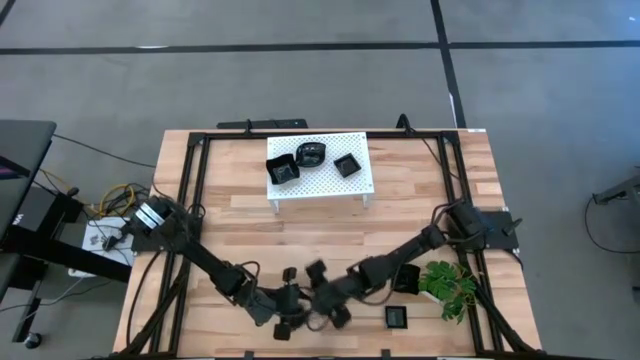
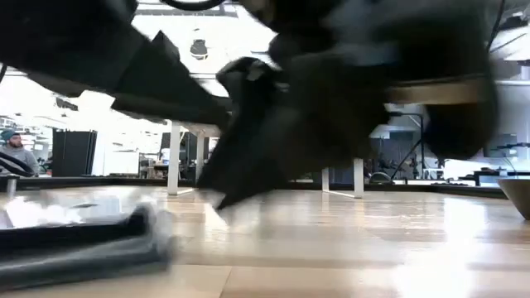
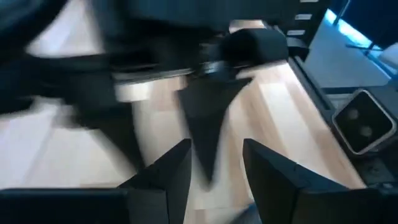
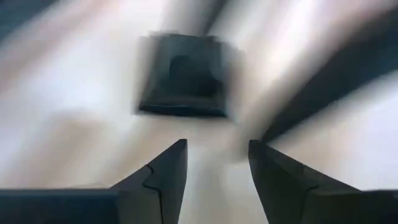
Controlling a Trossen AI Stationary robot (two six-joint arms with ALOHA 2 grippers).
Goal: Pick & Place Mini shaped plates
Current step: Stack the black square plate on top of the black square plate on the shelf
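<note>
Three glossy black mini plates sit on the white perforated rack: one, another and a third. More lie on the wood near the table's near edge, a square one and one by the plant. My left gripper and right gripper meet low over the near middle, both open. The right wrist view shows a square black plate flat on the wood ahead of the fingers, apart from them.
A green leafy plant stands at the near right. The two arms cross close together, and the right arm's gripper fills the left wrist view. In the low view a dark plate lies near left and a bowl rim far right.
</note>
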